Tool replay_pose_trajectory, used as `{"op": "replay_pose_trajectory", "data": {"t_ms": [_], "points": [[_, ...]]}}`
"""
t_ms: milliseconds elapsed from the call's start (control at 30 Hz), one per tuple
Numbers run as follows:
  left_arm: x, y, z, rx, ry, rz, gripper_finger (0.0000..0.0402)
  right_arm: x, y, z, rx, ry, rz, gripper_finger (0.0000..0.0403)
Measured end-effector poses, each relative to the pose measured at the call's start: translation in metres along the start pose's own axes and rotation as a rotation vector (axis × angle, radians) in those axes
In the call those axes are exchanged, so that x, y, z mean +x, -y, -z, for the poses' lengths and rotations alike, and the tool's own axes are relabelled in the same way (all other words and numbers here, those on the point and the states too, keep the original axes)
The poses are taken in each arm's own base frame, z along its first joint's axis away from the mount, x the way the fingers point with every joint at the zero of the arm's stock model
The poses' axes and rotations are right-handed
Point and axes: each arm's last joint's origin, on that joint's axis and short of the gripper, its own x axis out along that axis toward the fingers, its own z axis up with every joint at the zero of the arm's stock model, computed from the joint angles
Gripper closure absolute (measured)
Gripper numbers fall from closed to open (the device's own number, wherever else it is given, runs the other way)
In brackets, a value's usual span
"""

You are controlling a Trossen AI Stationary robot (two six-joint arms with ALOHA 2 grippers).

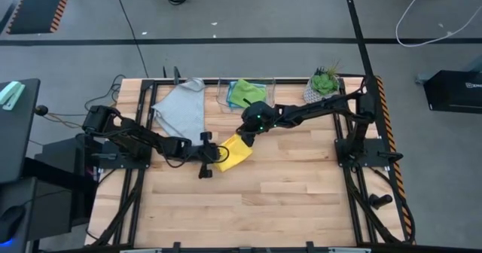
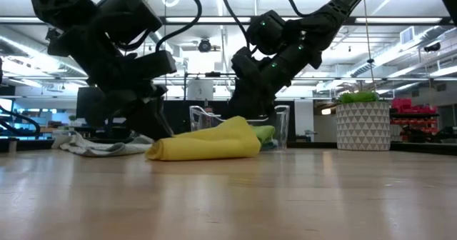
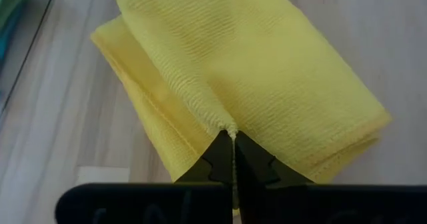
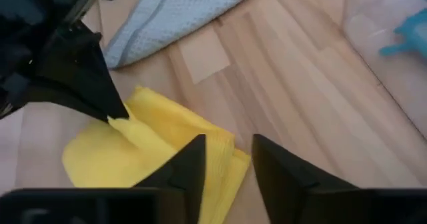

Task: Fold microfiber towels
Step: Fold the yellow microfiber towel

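Note:
A yellow microfiber towel (image 1: 237,153) lies folded over on the wooden table near its middle. It also shows in the low view (image 2: 207,143) and in both wrist views (image 3: 267,71) (image 4: 153,151). My left gripper (image 3: 231,141) reaches it from the table's left (image 1: 217,156) and is shut on it. My right gripper (image 4: 228,164) stands open just above the towel's far right edge (image 1: 245,138). A grey towel (image 1: 181,106) lies spread at the far left. A green towel (image 1: 247,93) lies in a clear bin at the far edge. My left gripper pinches a small raised ridge of the yellow towel's top layer (image 3: 227,125) between its two fingertips (image 3: 215,159). The fingers slant down from the table's left. The towel rests on the table, drawn up into a crease at the pinch. My right gripper hangs over the towel's edge (image 4: 223,147); I cannot tell whether it touches.
A clear bin (image 1: 226,95) and a potted plant (image 1: 324,83) stand along the far edge. In the right wrist view a blue cloth (image 4: 407,34) shows in the bin. Bare wood stretches over the near half of the table (image 1: 248,208).

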Motion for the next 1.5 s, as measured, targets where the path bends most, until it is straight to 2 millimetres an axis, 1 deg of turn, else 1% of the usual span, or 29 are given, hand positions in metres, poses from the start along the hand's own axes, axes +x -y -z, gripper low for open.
{"op": "replay_pose_trajectory", "data": {"t_ms": [100, 167, 300, 367, 500, 600, 667, 767, 833, 900, 1000, 1067, 1133, 1267, 1400, 1467, 1500], "points": [[0.000, 0.000, -0.001, 0.042, 0.011, 0.000, 0.0395, 0.004, 0.001, 0.002, -0.004, -0.002, -0.002, 0.0310], [0.000, 0.000, -0.002, 0.059, 0.015, -0.001, 0.0396, 0.004, 0.001, 0.001, -0.008, 0.006, -0.002, 0.0318], [0.000, 0.000, -0.002, 0.096, 0.024, -0.002, 0.0395, 0.004, 0.000, -0.001, -0.016, 0.026, -0.010, 0.0307], [0.000, 0.000, -0.003, 0.118, 0.033, -0.003, 0.0396, 0.010, -0.001, 0.001, -0.023, 0.034, -0.024, 0.0304], [0.000, 0.000, -0.005, 0.150, 0.048, 0.000, 0.0396, 0.025, 0.005, 0.012, -0.009, -0.042, -0.008, 0.0300], [0.000, 0.000, -0.005, 0.155, 0.050, 0.001, 0.0396, 0.021, 0.003, 0.006, -0.010, -0.036, 0.007, 0.0277], [0.000, 0.000, -0.005, 0.155, 0.046, 0.002, 0.0396, 0.014, 0.001, 0.000, -0.011, -0.015, 0.010, 0.0250], [0.000, 0.000, -0.005, 0.156, 0.047, 0.002, 0.0396, 0.011, 0.003, 0.000, 0.003, -0.031, 0.031, 0.0201], [0.000, 0.000, -0.005, 0.157, 0.047, 0.002, 0.0396, 0.015, 0.005, 0.003, 0.015, -0.035, 0.035, 0.0174], [0.000, 0.000, -0.005, 0.158, 0.049, 0.002, 0.0396, 0.021, 0.007, 0.007, 0.035, -0.046, 0.022, 0.0155], [0.000, 0.000, -0.005, 0.157, 0.050, 0.002, 0.0396, 0.031, 0.009, 0.013, 0.057, -0.055, 0.013, 0.0148], [0.000, 0.000, -0.005, 0.158, 0.049, 0.003, 0.0396, 0.034, 0.009, 0.013, 0.063, -0.047, 0.008, 0.0160], [0.000, 0.000, -0.005, 0.157, 0.048, 0.003, 0.0396, 0.037, 0.009, 0.013, 0.068, -0.041, -0.015, 0.0187], [0.000, 0.000, -0.005, 0.137, 0.046, 0.003, 0.0395, 0.041, 0.008, 0.017, 0.072, -0.066, -0.066, 0.0268], [0.000, 0.000, -0.004, 0.100, 0.040, 0.004, 0.0397, 0.041, 0.007, 0.019, 0.055, -0.076, -0.068, 0.0357], [0.000, 0.000, -0.004, 0.073, 0.040, 0.002, 0.0396, 0.040, 0.007, 0.019, 0.045, -0.082, -0.064, 0.0388], [0.000, 0.000, -0.004, 0.060, 0.039, -0.002, 0.0396, 0.040, 0.007, 0.019, 0.040, -0.082, -0.059, 0.0392]]}}
